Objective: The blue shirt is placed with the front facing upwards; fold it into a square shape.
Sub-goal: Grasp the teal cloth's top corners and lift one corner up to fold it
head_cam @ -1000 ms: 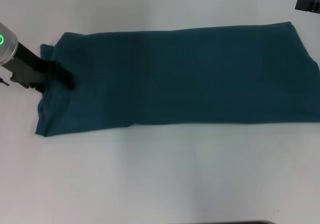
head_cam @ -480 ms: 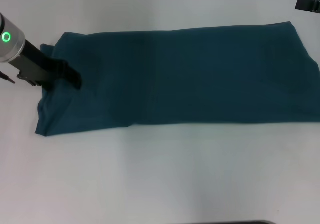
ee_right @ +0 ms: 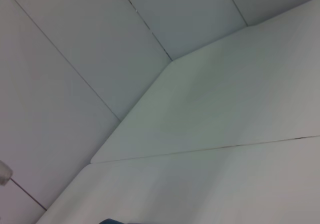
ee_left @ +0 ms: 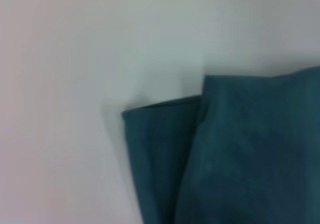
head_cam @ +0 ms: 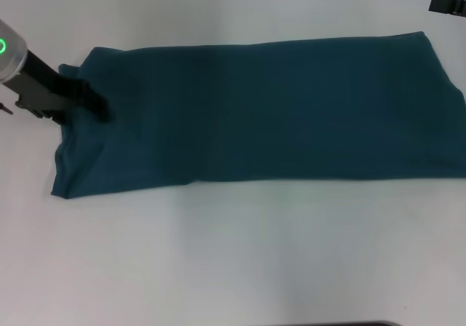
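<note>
White counter (head_cam: 218,268) takes up the whole near half of the head view, nothing on it until you reach the blue shirt (head_cam: 262,115). It's already folded into a long band, no lettering showing, just plain teal cloth. The long axis runs side to side across the counter, from the robot's left all the way to the right edge of the head view, where it's cut off. The left end looks a bit ragged: the near-left corner pokes out toward the robot, and the left wrist view shows an under-layer sticking out past the top layer at the far-left corner.

So my read is the lengthwise folds are done and we're at the crosswise one, bringing one short end over toward the other to get the square.

The left claw (head_cam: 98,108) is down on the cloth at the left end, roughly midway along that short edge. I honestly can't tell whether it's pinching fabric or just resting there; the tips are too dark against the shirt.

Next move probably needs a solid grip through all the layers there, then a lift and carry to the right without dragging the band crooked.

Furthest back, the right claw (head_cam: 447,4) sits parked off the far-right corner, well clear of the shirt; no idea about its tips either.
</note>
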Controlling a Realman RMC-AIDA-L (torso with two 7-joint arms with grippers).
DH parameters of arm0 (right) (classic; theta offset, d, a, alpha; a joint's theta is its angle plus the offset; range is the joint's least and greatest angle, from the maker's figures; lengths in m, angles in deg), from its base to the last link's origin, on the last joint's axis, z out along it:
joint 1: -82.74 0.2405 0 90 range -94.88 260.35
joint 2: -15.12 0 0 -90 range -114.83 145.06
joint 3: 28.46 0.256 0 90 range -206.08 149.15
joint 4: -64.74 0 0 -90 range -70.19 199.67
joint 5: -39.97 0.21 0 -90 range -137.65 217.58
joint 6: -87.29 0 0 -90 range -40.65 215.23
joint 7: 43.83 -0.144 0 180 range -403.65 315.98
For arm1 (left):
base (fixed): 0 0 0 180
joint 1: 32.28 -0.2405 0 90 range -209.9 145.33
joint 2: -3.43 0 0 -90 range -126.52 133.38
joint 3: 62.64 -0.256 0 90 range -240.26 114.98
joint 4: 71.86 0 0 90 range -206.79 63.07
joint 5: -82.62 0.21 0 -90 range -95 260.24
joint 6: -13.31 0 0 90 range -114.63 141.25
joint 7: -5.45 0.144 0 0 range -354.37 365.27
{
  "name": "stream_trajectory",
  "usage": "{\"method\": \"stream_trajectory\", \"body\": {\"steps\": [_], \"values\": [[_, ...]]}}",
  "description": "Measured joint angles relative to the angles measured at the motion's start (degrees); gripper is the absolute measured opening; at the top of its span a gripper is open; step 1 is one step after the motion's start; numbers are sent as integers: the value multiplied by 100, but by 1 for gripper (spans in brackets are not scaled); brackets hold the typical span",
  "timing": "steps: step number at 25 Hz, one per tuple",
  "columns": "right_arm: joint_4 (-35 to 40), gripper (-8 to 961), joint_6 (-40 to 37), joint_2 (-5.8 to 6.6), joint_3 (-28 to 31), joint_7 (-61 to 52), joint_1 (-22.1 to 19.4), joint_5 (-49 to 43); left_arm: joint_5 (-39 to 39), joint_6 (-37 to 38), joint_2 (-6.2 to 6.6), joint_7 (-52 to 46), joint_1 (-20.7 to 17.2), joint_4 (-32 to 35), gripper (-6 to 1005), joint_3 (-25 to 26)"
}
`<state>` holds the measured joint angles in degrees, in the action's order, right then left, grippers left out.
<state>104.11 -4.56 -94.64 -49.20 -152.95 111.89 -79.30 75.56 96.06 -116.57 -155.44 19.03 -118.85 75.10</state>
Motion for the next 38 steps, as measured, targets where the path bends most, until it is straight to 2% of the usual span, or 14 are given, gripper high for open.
{"method": "stream_trajectory", "body": {"steps": [8, 38], "values": [[0, 668, 23, 0, 0, -10, 11, 0, 29, -40, 52, -59, -67, 51, 763, 34], [9, 667, 0, 22, 0, -18, -17, 0, -15, -184, 24, -75, -50, 340, 762, 3]]}}
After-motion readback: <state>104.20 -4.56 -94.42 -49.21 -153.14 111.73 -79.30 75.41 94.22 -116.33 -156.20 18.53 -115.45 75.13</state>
